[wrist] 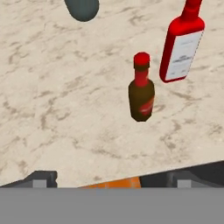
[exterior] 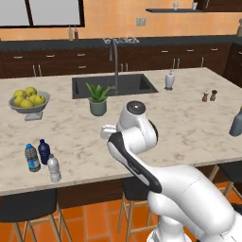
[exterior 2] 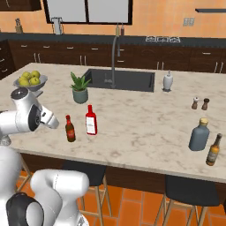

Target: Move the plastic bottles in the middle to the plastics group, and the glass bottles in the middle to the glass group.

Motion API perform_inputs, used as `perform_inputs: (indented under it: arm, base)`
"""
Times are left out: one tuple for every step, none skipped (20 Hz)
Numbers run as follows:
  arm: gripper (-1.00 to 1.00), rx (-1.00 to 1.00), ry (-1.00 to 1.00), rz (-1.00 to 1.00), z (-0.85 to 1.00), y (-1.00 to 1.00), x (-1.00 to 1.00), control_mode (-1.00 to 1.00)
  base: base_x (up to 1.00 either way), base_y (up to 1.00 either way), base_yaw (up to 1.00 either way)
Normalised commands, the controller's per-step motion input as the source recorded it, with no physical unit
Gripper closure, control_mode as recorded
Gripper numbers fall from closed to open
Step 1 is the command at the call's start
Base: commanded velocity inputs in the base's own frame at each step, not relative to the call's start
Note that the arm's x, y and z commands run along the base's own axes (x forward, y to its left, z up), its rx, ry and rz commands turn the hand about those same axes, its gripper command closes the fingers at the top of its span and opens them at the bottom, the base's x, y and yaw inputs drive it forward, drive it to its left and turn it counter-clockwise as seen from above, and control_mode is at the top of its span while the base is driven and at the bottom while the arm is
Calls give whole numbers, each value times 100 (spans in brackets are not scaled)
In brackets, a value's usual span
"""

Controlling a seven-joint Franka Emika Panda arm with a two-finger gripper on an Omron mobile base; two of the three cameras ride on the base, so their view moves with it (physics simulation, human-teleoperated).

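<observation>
In the hand view my gripper (wrist: 111,179) is open with nothing between its fingertips (wrist: 41,178), hovering over the counter's near edge. Ahead of it stands the slim dark brown bottle with a red cap (wrist: 141,94) (exterior 2: 70,129). The taller red bottle with a white label (wrist: 183,48) (exterior 2: 91,120) is just beyond and to its right. A small clear greyish plastic bottle (exterior: 54,168) stands by the blue-labelled bottle (exterior: 32,158) and the navy bottle (exterior: 44,151) at the counter's left front. At the right end stands the grey-blue glass bottle (exterior 2: 199,134) (exterior: 237,123).
A potted plant (exterior 2: 80,89) stands behind the red bottle, in front of the sink (exterior 2: 121,79). A fruit bowl (exterior 2: 31,80) is at the left. Salt and pepper shakers (exterior 2: 200,103), a soap dispenser (exterior 2: 167,81) and an amber bottle (exterior 2: 213,150) are on the right. Stools stand under the counter edge.
</observation>
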Motion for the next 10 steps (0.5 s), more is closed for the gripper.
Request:
perform_inputs:
  arm:
    - [-100,-1,-4,1,0,-34,17,-100]
    - [-100,-2,-1,1,0,-34,16,-100]
    - [-100,-1,0,1,0,-36,14,-100]
    - [-100,-1,0,2,0,-39,14,-100]
    - [-100,-1,0,1,0,-41,11,-100]
    - [-100,-2,0,1,0,-39,13,-100]
    - [-100,-1,0,0,0,-35,11,-100]
    - [-100,-1,0,0,0,-33,14,-100]
    - [-100,-3,0,0,0,-24,13,-100]
    - [-100,-2,0,0,0,-6,6,-100]
  base:
    - [0,0,0]
    - [0,0,0]
    - [0,0,0]
    - [0,0,0]
    - [0,0,0]
    - [0,0,0]
    - [0,0,0]
    - [0,0,0]
    - [0,0,0]
    - [0,0,0]
